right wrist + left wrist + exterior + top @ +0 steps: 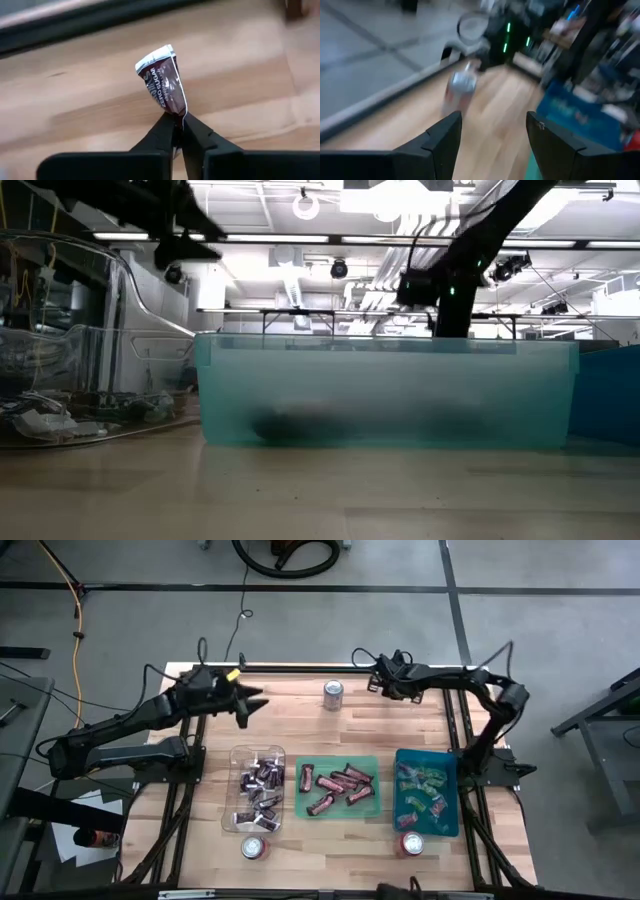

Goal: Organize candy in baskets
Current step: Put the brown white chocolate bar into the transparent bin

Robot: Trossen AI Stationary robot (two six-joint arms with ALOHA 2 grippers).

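High view shows you the left gripper [250, 705] stretched over the table's far left, fingers spread and empty. Your right gripper [375, 680] reaches along the far edge to the right of the silver can [333, 694], pinching a maroon candy [164, 85] whose wrapper reads "ZERO SUGAR".

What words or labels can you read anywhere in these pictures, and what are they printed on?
"ZERO SUGAR": on the maroon candy wrapper pinched by the right gripper, seen in the right wrist view.
Smaller print on that wrapper: too small to read.
Drink cans and candy in the baskets: print too small or blurred to read.
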